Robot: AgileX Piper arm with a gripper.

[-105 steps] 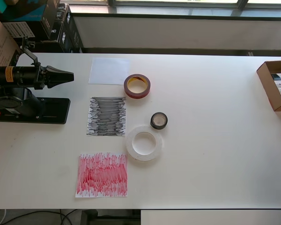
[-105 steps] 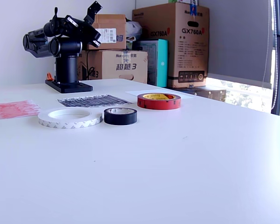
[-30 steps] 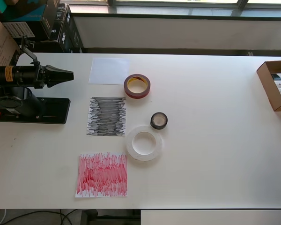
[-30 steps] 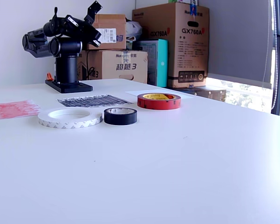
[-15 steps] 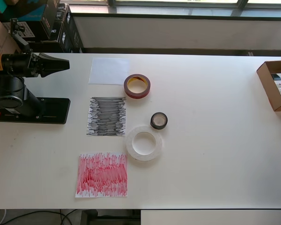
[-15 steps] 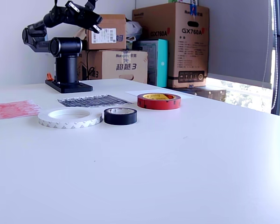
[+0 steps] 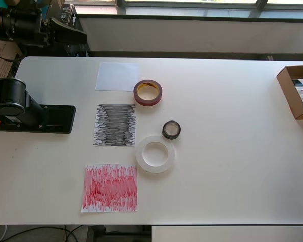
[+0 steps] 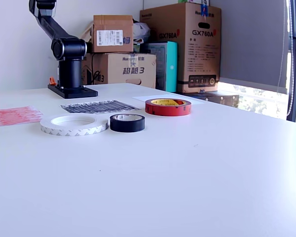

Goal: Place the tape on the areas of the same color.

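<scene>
Gripper raised over table's overhead-view top-left edge, fully shut, touching nothing; tapes on bare table beside sheets; dark items in box.

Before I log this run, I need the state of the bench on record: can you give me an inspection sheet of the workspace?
Surface: white table, bare apart from the items below.
Job's things: red tape, black tape and white tape all lie on the table, none on a sheet. White sheet, black sheet, red sheet lie in a column.
Clutter: open cardboard box at the table edge.
Grippers: gripper raised off the table; jaws shut.
Cables: some under the table's near edge.
Surroundings: stacked boxes, window.
</scene>
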